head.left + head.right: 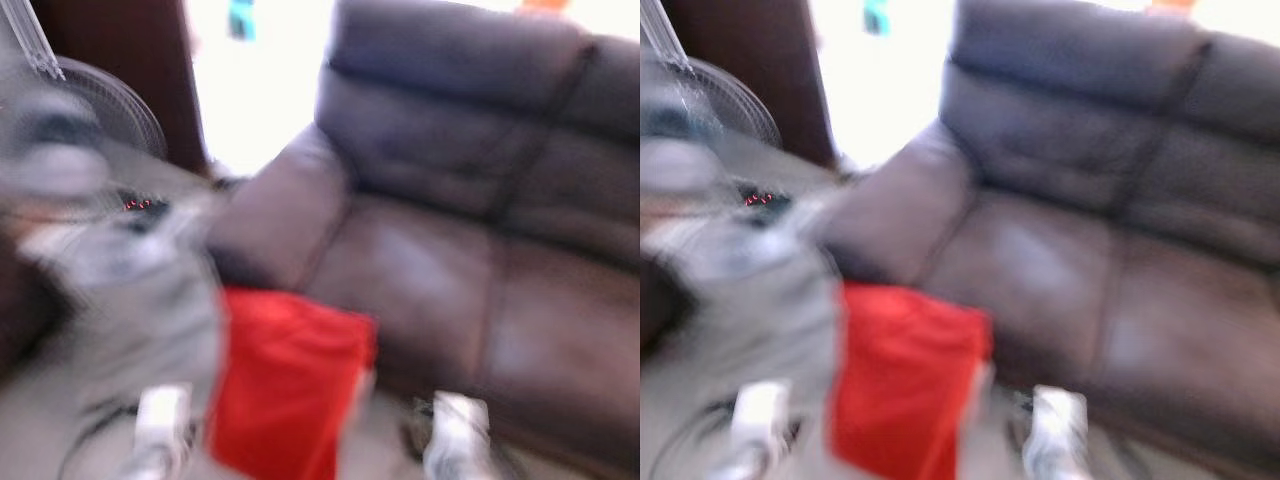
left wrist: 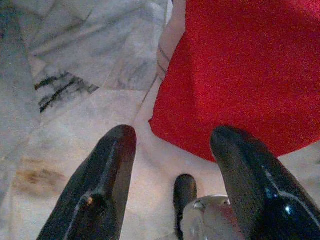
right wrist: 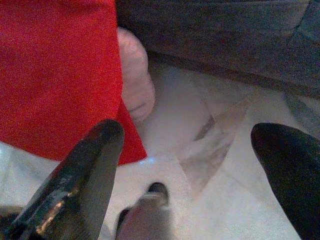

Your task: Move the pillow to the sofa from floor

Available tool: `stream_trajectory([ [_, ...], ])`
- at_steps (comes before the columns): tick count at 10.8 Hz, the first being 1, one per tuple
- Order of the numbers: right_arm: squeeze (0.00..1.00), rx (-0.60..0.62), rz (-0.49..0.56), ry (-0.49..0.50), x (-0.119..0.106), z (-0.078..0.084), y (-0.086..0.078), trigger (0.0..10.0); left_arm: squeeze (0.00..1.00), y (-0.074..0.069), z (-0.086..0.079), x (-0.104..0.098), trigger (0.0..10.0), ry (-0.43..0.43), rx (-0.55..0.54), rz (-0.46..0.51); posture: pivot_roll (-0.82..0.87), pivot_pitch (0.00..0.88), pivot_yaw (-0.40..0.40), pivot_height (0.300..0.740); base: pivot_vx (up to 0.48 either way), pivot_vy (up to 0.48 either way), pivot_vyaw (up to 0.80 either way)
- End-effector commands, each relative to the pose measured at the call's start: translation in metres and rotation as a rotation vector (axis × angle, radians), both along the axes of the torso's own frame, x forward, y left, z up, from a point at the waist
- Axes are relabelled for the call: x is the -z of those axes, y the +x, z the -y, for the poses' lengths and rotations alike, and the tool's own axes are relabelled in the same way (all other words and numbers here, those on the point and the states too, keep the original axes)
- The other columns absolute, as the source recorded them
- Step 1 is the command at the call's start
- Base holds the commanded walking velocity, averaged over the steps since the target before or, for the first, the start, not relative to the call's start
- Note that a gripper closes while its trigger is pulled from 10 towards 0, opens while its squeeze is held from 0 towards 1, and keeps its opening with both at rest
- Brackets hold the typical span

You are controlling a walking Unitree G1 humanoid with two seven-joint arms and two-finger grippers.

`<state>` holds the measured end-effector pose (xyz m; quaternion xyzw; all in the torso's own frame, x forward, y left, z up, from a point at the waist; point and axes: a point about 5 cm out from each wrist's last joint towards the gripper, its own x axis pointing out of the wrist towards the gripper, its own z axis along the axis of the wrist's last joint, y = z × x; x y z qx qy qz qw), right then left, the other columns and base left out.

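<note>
Risk: head views are smeared, so either pincer could misjudge the pillow's edge and pinch only loose cover.

Left pincer [image 2: 172,165]: black glossy fingers spread, nothing between them, above veined marble floor [image 2: 75,65].

Red pillow [image 1: 285,385]: soft, matte, squarish, on the floor before the dark leather-like sofa [image 1: 470,200].

Right pincer [image 3: 200,170]: likewise released.
</note>
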<state>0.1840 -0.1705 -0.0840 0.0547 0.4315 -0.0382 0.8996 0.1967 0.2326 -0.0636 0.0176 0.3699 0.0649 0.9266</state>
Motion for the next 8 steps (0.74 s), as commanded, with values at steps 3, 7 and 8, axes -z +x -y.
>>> stream_trajectory([
  [3, 0.00, 0.022, -0.012, -0.027, 0.0015, 0.0156, -0.0066, 10.0, 0.00, 0.0051, 0.0120, 0.0002, 10.0, -0.025, 0.020, 0.010, 0.07, 0.075, -0.064, 0.740, 0.275, 0.000, 0.00],
  [7, 0.00, -0.036, -0.014, -0.017, 0.0019, 0.0106, -0.0067, 10.0, 0.00, 0.0058, 0.0137, 0.0000, 10.0, -0.022, 0.021, 0.015, 0.07, 0.075, -0.065, 0.740, 0.131, 0.000, 0.33],
  [8, 0.00, -0.028, -0.021, -0.007, 0.0024, 0.0103, -0.0074, 10.0, 0.00, 0.0059, 0.0137, 0.0000, 10.0, -0.022, 0.021, 0.014, 0.07, 0.075, -0.065, 0.740, 0.000, 0.000, 0.00],
])
